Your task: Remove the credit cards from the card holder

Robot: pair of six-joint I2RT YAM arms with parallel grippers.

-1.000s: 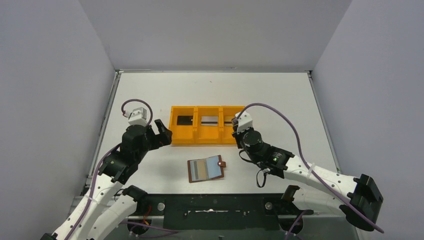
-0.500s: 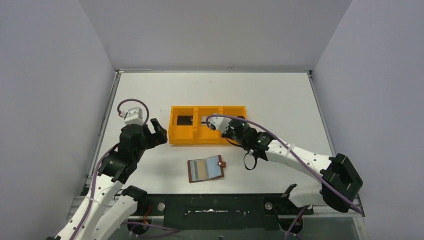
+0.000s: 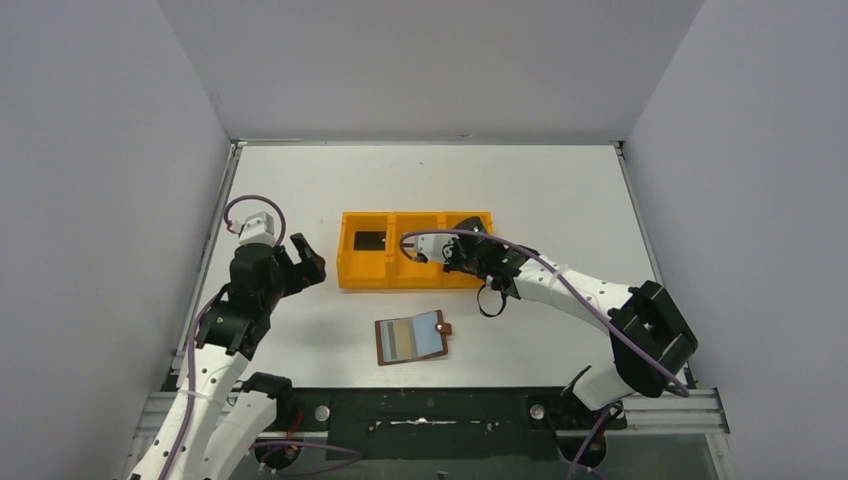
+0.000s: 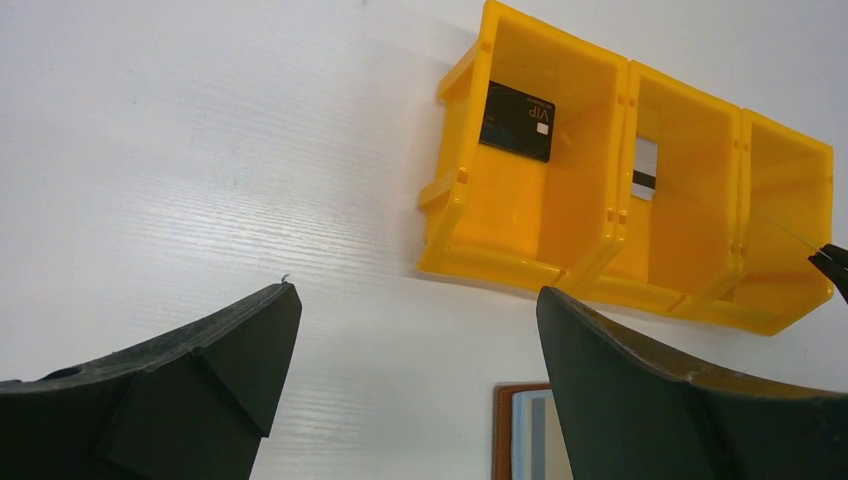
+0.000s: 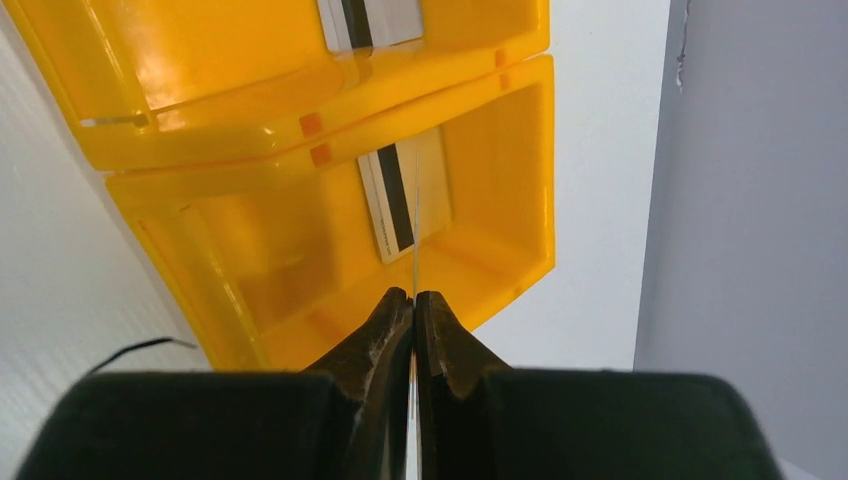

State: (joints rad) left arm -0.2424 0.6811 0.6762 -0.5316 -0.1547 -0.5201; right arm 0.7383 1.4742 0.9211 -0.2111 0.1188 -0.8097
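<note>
The card holder (image 3: 412, 337) lies open near the table's front; its edge shows in the left wrist view (image 4: 515, 440). The black card (image 3: 370, 240) (image 4: 517, 122) lies in the orange tray's left compartment. A silvery card (image 4: 646, 160) (image 5: 385, 18) lies in the middle one. My right gripper (image 3: 462, 248) (image 5: 414, 295) is shut on a thin card (image 5: 416, 230), seen edge-on, over the right compartment. A pale card with a dark stripe (image 5: 432, 190) shows below it. My left gripper (image 3: 305, 262) (image 4: 415, 300) is open and empty, left of the tray.
The orange three-compartment tray (image 3: 345, 270) (image 4: 480, 260) (image 5: 300, 130) stands mid-table, behind the card holder. Grey walls close in the table on the left, back and right. A thin black cable (image 3: 490, 305) hangs from the right wrist.
My right arm has swung in and its wrist has turned over the tray's right compartment, still shut. My left gripper has drawn back to the left, away from the tray.
</note>
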